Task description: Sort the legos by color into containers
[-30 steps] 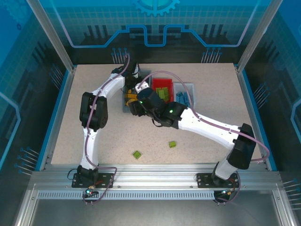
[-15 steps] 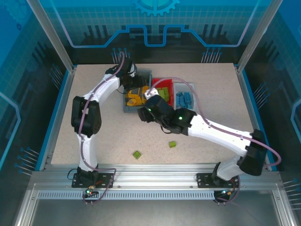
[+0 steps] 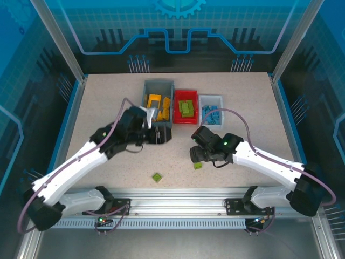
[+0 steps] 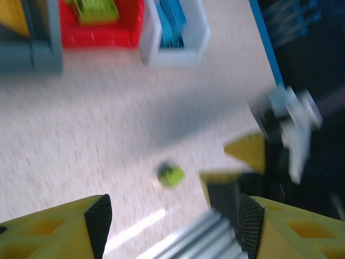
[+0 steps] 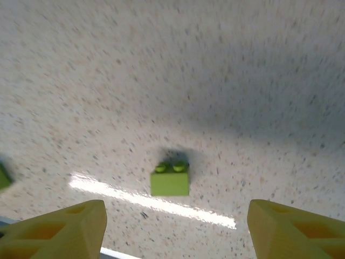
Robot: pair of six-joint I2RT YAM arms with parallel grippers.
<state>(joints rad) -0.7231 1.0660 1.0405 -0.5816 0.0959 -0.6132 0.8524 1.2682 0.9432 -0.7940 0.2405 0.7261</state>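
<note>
Two lime green legos lie loose on the table, one [image 3: 198,165] right of centre and one [image 3: 157,176] nearer the front. My right gripper [image 3: 197,155] hovers open just over the first; in the right wrist view that brick [image 5: 170,179] lies on its side between and ahead of the spread fingers [image 5: 175,226]. My left gripper [image 3: 164,135] is open and empty in front of the bins, and its blurred view [image 4: 172,226] catches the same brick [image 4: 171,176]. The gray bin [image 3: 146,93] holds orange and yellow legos, the red bin [image 3: 187,94] green ones, the white bin [image 3: 210,98] blue ones.
The three bins stand side by side at the back centre of the speckled table. The right arm's yellow fingers [image 4: 245,151] cross the right side of the left wrist view. A metal rail [image 3: 172,197] runs along the table's front edge.
Both arms have drawn back from the bins toward the front. The left gripper left the gray bin; the right gripper came down over the green brick. Both jaws have widened.
</note>
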